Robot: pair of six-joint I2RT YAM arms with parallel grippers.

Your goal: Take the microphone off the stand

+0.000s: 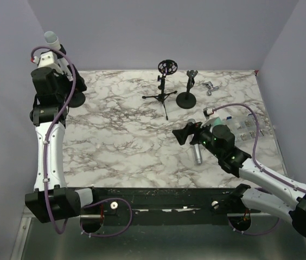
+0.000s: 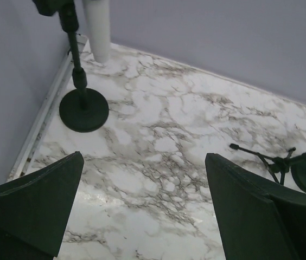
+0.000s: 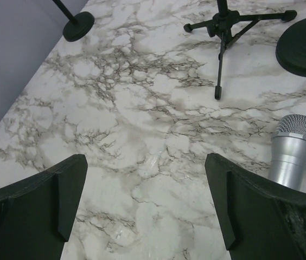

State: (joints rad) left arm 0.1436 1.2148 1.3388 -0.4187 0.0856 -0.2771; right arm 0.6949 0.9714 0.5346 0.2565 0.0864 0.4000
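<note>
R claw [image 3: 145, 165] is released, nothing btwn jaws; silver mic [image 3: 294, 151] lies well below it, so even a sloppy retract shldn't nudge & roll it.

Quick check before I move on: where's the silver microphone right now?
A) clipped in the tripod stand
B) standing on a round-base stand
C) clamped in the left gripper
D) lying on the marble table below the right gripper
D: the silver microphone lies on the marble table well below the open right gripper, not between its fingers.
</note>
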